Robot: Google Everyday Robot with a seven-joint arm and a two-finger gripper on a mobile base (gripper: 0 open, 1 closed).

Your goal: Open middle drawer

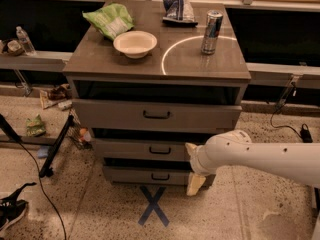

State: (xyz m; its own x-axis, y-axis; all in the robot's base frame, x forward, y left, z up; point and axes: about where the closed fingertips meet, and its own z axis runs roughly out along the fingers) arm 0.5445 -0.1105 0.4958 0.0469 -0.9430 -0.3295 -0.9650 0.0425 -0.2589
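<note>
The middle drawer [145, 149] is a grey-brown flat front with a small dark loop handle [160, 150], between a taller top drawer [156, 115] and a narrow bottom drawer [150, 175]. A dark gap shows above its front. My gripper [193, 166] is at the right end of the middle and bottom drawer fronts, on a white arm [260, 156] that reaches in from the right. Its pale fingers [195, 184] stand apart, one at the middle drawer's height and one by the bottom drawer. It holds nothing and is right of the handle.
On the cabinet top [190, 59] are a white bowl [135, 44], a green bag [109, 20], a blue bag [178, 9] and a can [212, 32]. A blue X [153, 205] marks the floor in front. Black cables [40, 184] and litter lie left.
</note>
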